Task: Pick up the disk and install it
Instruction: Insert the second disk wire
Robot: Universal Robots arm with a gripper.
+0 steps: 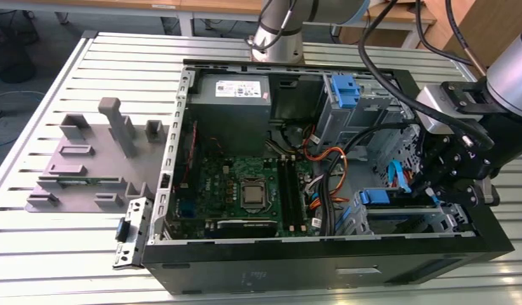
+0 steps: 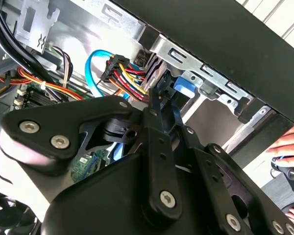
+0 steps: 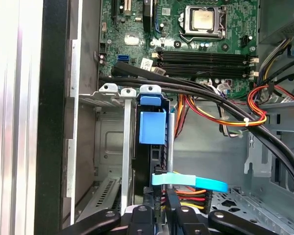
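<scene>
The disk [image 3: 152, 126] stands on edge inside a slot of the silver drive cage [image 3: 110, 98], and its bright blue carrier frame shows at the slot's mouth. In the exterior view the blue carrier [image 1: 381, 196] sits in the cage at the case's front right. My gripper [image 3: 164, 198] is right at the disk's near end, its black fingers [image 2: 159, 105] slightly open. A light blue data cable [image 3: 191, 182] crosses just in front of the fingertips. Most of the disk body is hidden by the cage.
The case lies open with the motherboard [image 1: 244, 184], grey power-supply box [image 1: 231, 92] and an upright blue latch [image 1: 346, 89]. Coloured power wires [image 3: 245, 117] and thick black cables [image 3: 196, 90] run beside the cage. A grey fixture [image 1: 91, 159] lies outside the case. A person's hand [image 2: 290, 143] shows beyond the case wall.
</scene>
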